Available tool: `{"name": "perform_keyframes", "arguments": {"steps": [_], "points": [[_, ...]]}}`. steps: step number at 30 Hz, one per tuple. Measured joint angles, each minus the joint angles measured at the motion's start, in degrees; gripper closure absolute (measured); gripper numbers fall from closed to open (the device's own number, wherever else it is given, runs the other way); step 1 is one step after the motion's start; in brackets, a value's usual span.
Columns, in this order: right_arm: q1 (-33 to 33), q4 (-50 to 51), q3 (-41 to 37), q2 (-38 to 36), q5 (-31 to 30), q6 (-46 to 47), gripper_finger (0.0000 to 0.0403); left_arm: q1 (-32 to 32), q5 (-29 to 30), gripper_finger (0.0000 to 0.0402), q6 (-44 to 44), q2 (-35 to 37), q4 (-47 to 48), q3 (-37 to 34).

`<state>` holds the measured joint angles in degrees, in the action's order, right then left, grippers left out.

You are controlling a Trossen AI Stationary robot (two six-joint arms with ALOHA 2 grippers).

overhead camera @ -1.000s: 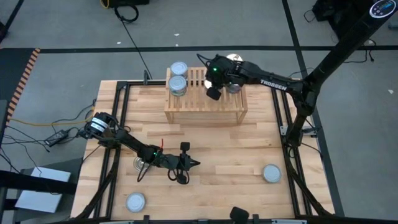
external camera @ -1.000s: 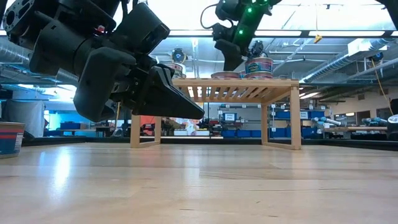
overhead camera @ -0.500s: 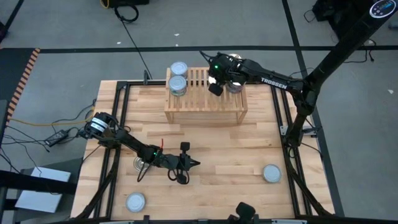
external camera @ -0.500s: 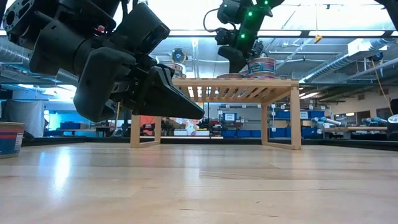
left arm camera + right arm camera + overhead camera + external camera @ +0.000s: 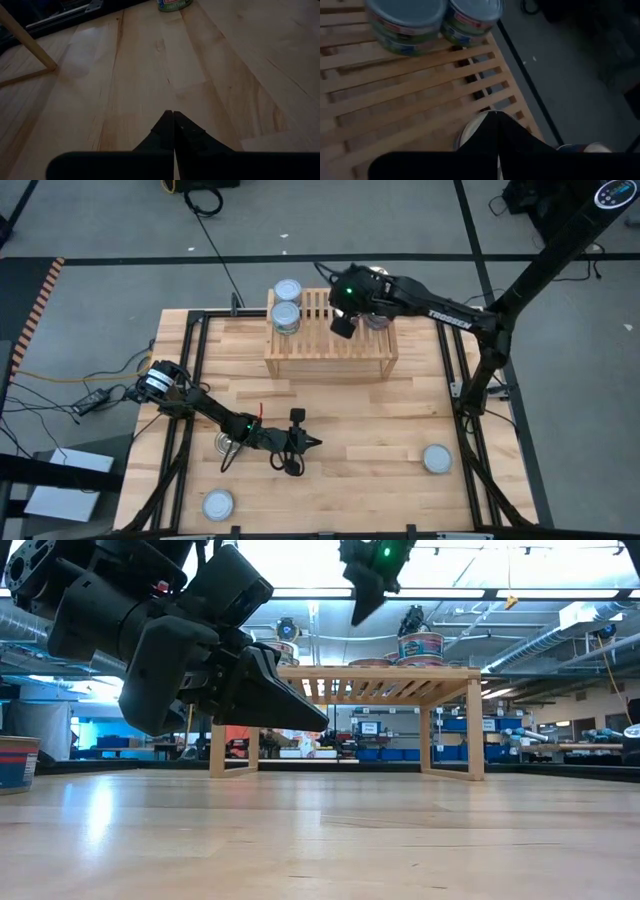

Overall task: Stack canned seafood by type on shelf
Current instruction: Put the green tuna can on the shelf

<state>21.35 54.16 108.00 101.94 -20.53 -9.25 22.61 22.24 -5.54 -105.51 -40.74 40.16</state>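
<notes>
Canned seafood sits in two groups on the shelf (image 5: pixel 330 340), which we find at the twelve o'clock side of the bench (image 5: pixel 380 420) in the high view. At the shelf's ten o'clock corner we count two silver-lidded tins (image 5: pixel 286 315), one close behind the other; whether either rests on another tin we cannot tell from above. At the shelf's two o'clock corner, tins (image 5: pixel 420 646) with coloured labels stand stacked, partly hidden from above by the right arm, with a low golden tin (image 5: pixel 366 661) just beside them in the low view.

Three more tins lie on the bench itself: a silver-lidded one (image 5: pixel 436 459) at four o'clock, another silver one (image 5: pixel 218 505) at seven o'clock, and a golden-lidded one (image 5: pixel 226 443) at eight o'clock, touching nothing but partly under the left arm.

Our right tool (image 5: pixel 343 327) hangs above the shelf's slats near the two o'clock stack, its fingers pressed together and holding nothing. Our left tool (image 5: pixel 310 443) hovers low over the bare bench near six o'clock, fingers likewise together and empty.
</notes>
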Motion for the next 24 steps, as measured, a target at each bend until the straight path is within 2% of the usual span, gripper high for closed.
{"name": "perform_keyframes", "arguments": {"steps": [8, 11, 16, 24], "points": [[-6.4, 8.3, 1.8, -4.5, -1.9, 2.4, 0.0398, 0.1, 0.0, 0.0401, -0.1, 0.0, -0.2, 0.0], [-9.7, 10.2, -0.7, -7.0, -2.1, 3.5, 0.0398, 0.4, 0.0, 0.0401, -0.9, 0.0, -0.1, 0.0], [-16.2, 1.4, -13.9, -14.1, -2.0, 5.0, 0.0398, 1.0, 0.0, 0.0401, -2.4, 0.2, 0.0, 0.0], [-29.4, -22.7, -41.1, -27.0, -2.5, 11.5, 0.0398, 1.1, 0.3, 0.0401, -4.7, 4.2, 1.9, 0.0]]}}
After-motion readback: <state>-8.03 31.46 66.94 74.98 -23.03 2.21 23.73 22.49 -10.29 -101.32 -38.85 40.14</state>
